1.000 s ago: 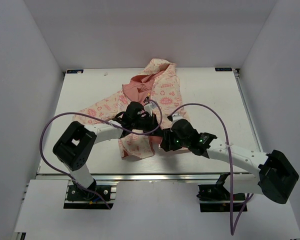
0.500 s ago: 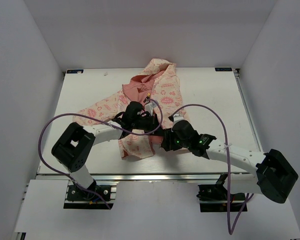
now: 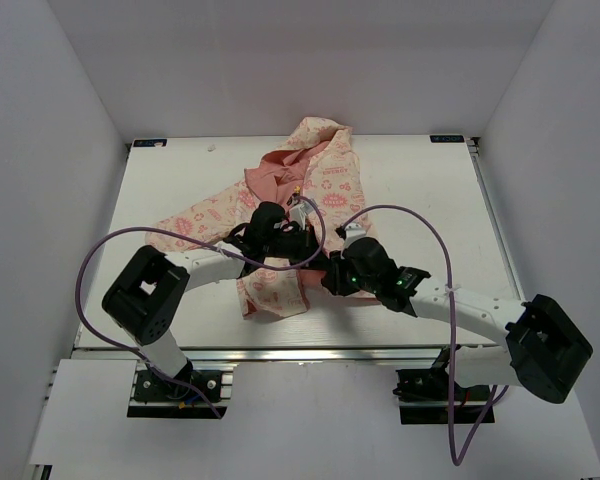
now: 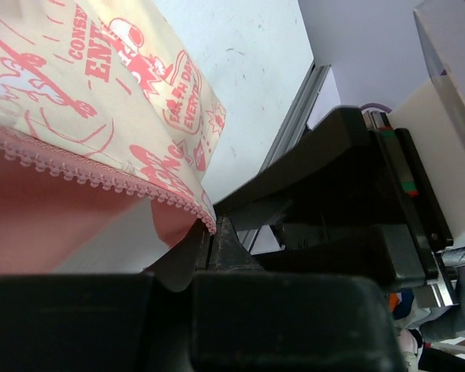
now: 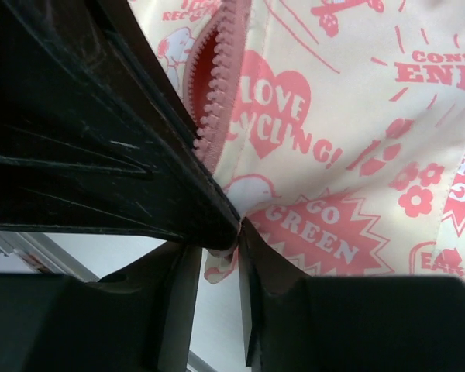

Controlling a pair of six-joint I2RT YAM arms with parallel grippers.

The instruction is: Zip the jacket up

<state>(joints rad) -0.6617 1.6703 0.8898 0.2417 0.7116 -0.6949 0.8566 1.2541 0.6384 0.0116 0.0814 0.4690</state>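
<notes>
The jacket [image 3: 325,175], cream with pink print and salmon lining, lies spread on the table, hood toward the back. Both grippers meet at its lower front edge near the middle. My left gripper [image 3: 310,248] is shut on the pink zipper edge of one front panel [image 4: 101,174], pinched at the bottom corner [image 4: 207,225]. My right gripper [image 3: 325,270] is closing on the bottom corner of the other panel [image 5: 221,263], beside its pink zipper teeth [image 5: 217,93]. The zipper slider is hidden behind the fingers.
The white table [image 3: 430,200] ends in a metal rail at the near edge [image 3: 310,352]. Purple cables [image 3: 420,215] loop over both arms above the cloth. A jacket sleeve [image 3: 195,220] stretches out to the left.
The right arm's elbow and cable have shifted slightly left. Both grippers stay at the jacket's lower front edge, the left still closed on it, the right now closing.
</notes>
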